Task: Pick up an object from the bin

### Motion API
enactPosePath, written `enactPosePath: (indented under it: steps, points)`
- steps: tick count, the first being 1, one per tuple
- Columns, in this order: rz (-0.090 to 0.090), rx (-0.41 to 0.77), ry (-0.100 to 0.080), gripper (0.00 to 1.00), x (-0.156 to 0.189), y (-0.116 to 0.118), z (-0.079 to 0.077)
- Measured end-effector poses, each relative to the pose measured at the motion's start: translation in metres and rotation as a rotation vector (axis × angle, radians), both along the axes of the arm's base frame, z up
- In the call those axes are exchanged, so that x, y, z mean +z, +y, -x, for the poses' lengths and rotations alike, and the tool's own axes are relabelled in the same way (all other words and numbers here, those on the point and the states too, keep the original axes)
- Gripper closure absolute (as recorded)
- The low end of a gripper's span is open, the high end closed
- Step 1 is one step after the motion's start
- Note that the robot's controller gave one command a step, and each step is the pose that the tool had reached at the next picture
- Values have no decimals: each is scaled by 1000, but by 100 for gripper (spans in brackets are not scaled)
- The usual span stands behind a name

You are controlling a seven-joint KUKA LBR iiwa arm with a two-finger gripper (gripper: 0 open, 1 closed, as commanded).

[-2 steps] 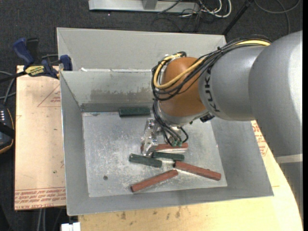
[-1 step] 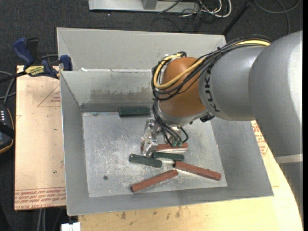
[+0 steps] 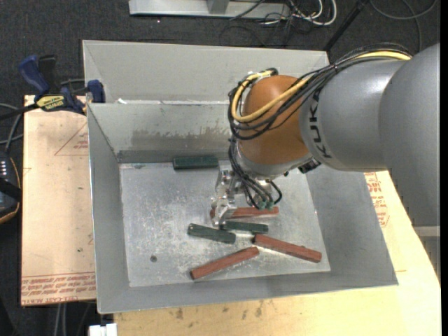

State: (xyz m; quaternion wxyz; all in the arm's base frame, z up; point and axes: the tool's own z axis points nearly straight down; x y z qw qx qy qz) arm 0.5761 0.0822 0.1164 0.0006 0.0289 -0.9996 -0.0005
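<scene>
Dark carpet and loose cables surround the rig, none of them near the work. Grey arm [image 3: 378, 110] reaches in from 3 o'clock and hangs over the bin [image 3: 147, 208] from about 1 to 3 o'clock. Its orange wrist cover [image 3: 269, 121] sits above the bin's middle, a bit toward 1 o'clock.

Contents are all flat bars on the bin floor:
- long red-brown bar [image 3: 222, 264] at 6 o'clock
- second red-brown bar [image 3: 288, 248] at 5 o'clock; these two nearly meet end to end
- dark green bar [image 3: 210, 234] just above them, near centre
- lone green bar [image 3: 196, 162] at 12 o'clock against the back wall, well apart from the rest
- short green bar [image 3: 246, 226] and short red-brown bar [image 3: 260, 212] side by side right under the wrist, partly hidden

Tool [image 3: 224, 210] is low at bin centre, at the 9 o'clock ends of the two short bars and just beside the dark green bar. I can't tell from this angle whether the tool is wide or narrow. I see nothing clearly in it, so I'm not calling a hold.

My read: the step in hand is the approach onto the centre cluster, grasp unconfirmed. The target is probably one of the two short bars; I can't say which. The next move calls for closing on one bar only, then a straight lift. The bars lie close together, so a neighbour may drag or wedge. I'd confirm a bar in the tool once it clears the floor.
</scene>
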Motion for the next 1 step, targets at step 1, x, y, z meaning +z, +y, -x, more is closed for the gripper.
enactPosePath:
  steps: [1]
  points:
    - [0, 18, -9, 100, 211, 17, -4]
